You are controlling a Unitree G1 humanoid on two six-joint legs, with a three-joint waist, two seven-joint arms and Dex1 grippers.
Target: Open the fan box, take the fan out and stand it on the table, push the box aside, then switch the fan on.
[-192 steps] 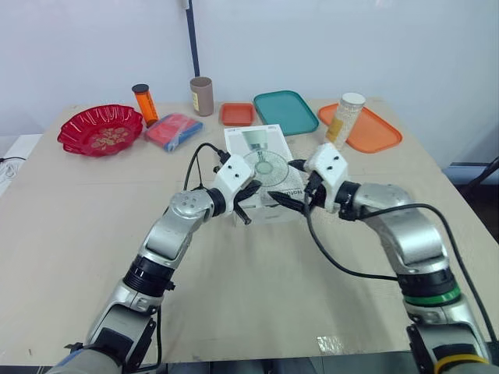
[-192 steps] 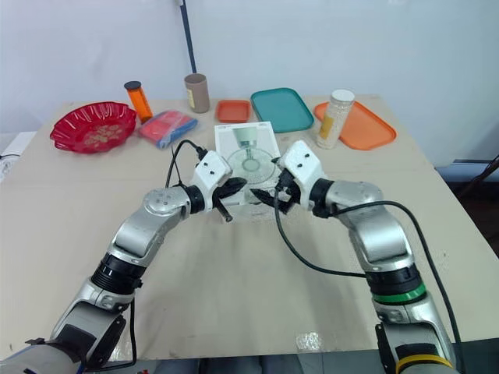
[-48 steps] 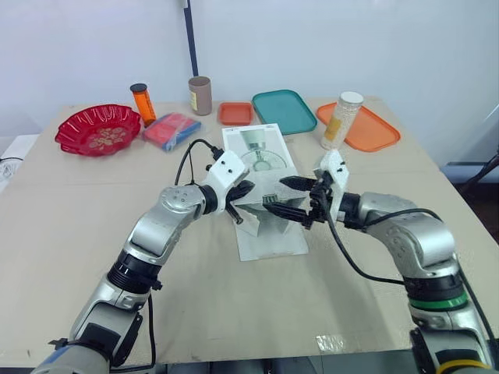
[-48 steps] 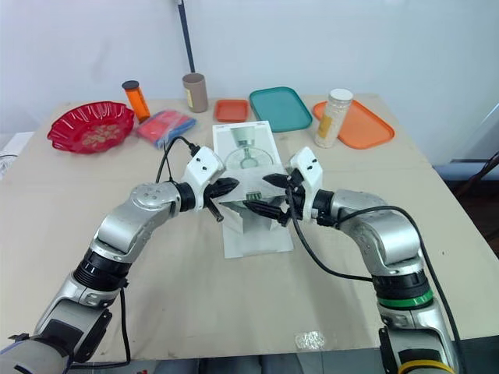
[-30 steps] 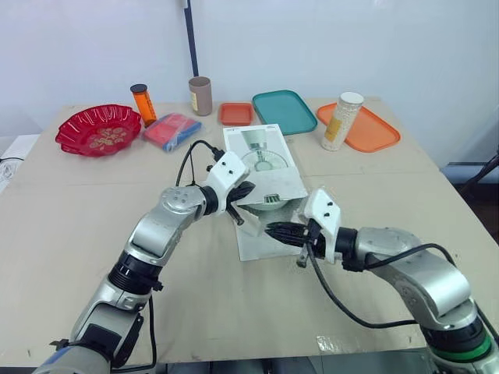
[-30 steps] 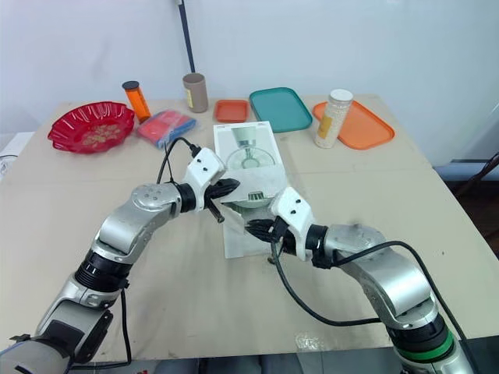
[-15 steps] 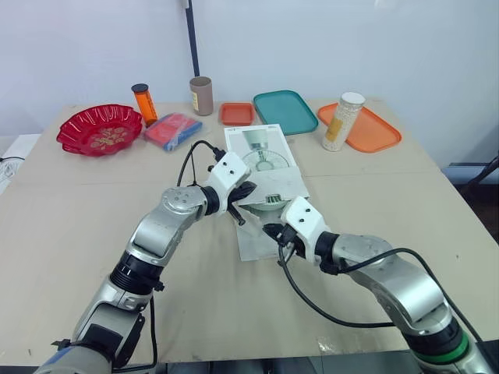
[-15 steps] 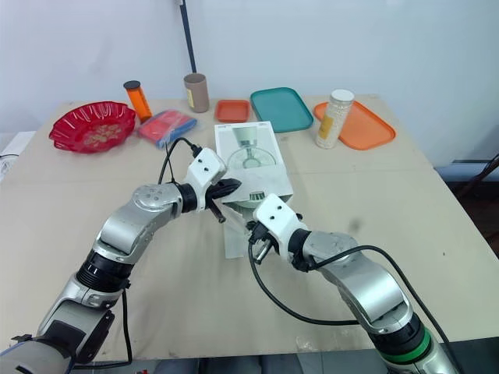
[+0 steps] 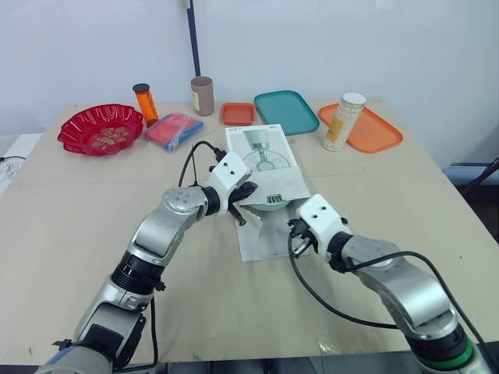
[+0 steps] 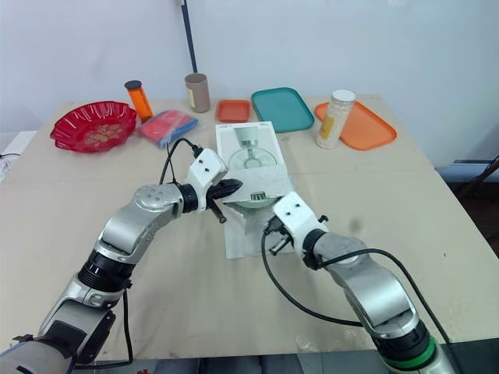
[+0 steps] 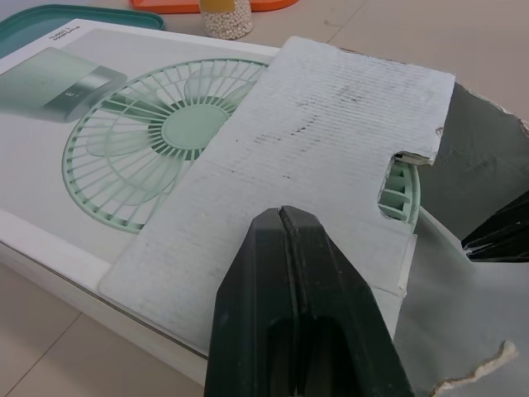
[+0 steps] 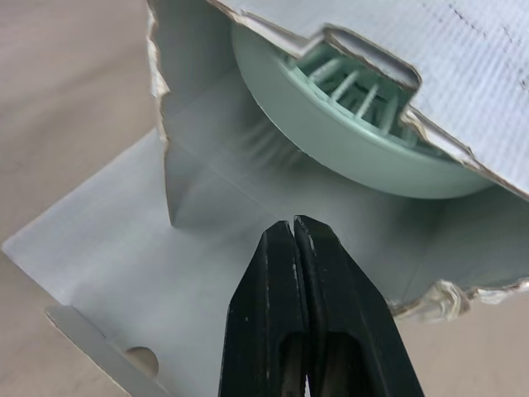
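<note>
The white fan box (image 9: 263, 156) lies flat at the table's centre, its near end open and its long flap (image 9: 261, 240) spread on the table. The green fan (image 12: 347, 141) sits just inside the open mouth, under a torn inner flap (image 11: 314, 141). My left gripper (image 9: 248, 193) is shut and rests on that inner flap at the box's near left corner. My right gripper (image 9: 295, 227) is shut with nothing in it. It hovers over the spread flap, pointing into the mouth just short of the fan.
Along the back stand a red bowl (image 9: 97, 128), an orange bottle (image 9: 144, 101), a brown cup (image 9: 202, 95), a blue and red packet (image 9: 173, 130), a small orange tray (image 9: 236, 114), a teal tray (image 9: 284, 111) and an orange tray (image 9: 374, 132) with a jar (image 9: 343, 121).
My right gripper has shifted a little to the right across the spread flap and turned to face the box mouth. The left gripper and the box have stayed put.
</note>
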